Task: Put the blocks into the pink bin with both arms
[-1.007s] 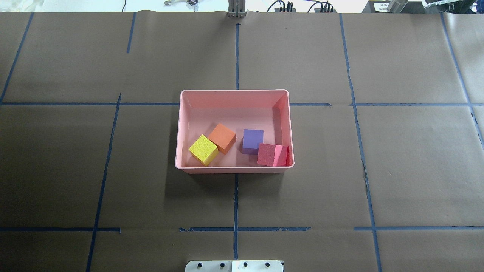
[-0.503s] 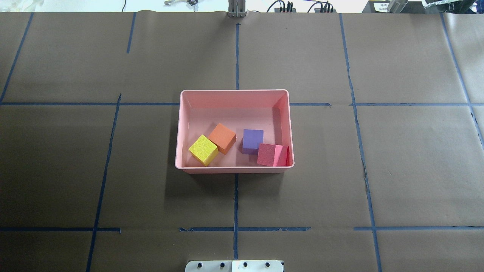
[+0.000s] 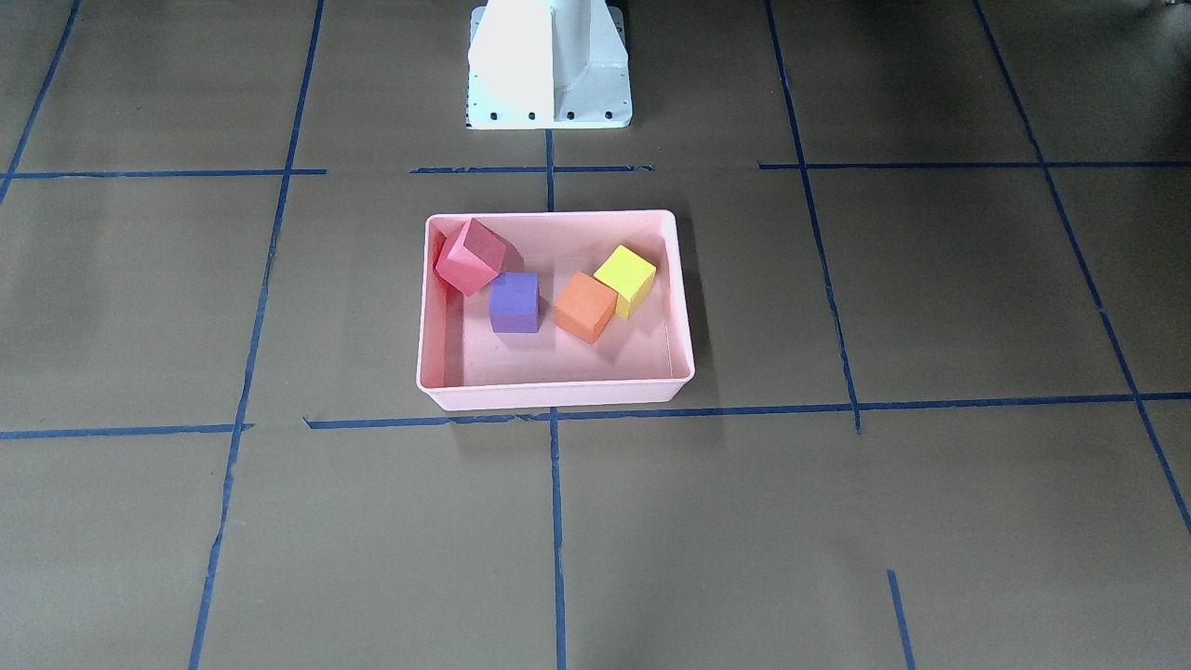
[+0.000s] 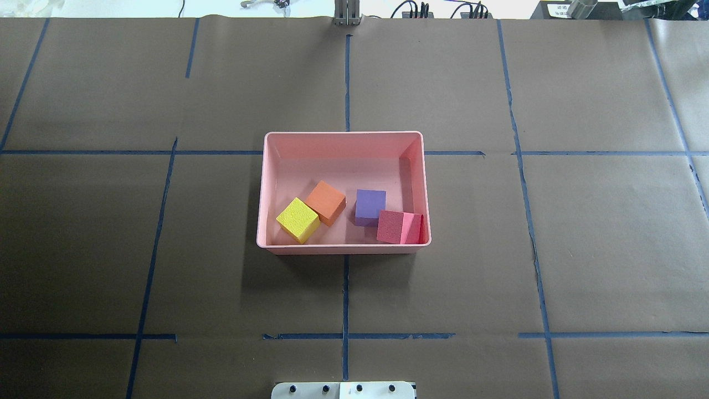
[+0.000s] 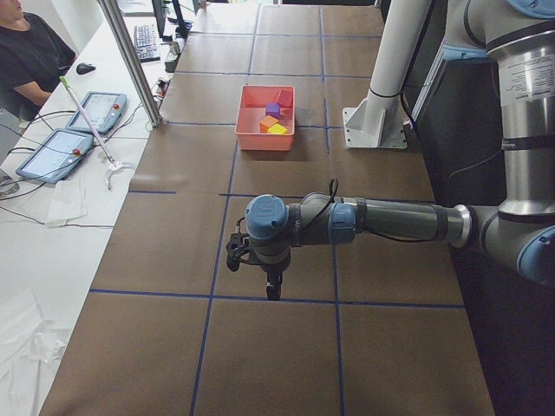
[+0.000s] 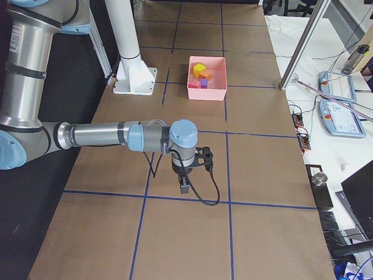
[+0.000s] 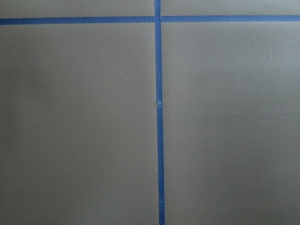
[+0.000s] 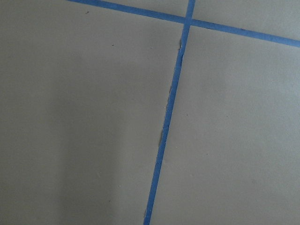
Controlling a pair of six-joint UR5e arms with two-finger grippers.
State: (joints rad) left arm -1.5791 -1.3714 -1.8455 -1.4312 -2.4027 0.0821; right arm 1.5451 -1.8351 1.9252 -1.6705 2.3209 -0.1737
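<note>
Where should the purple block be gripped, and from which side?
From above, probably. The purple block sits flat; grip its faces toward the orange block and the bin's short wall, where gaps show. The tilted red block crowds its near corner.

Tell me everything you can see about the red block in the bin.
The red block is a small matte cube, foam by its look, one face darker red, another lighter pink. It sits inside the pink bin, in the corner nearest the robot on its right side, tilted rather than flat, leaning on the wall. The purple block is right beside it, seemingly touching at a corner.
</note>
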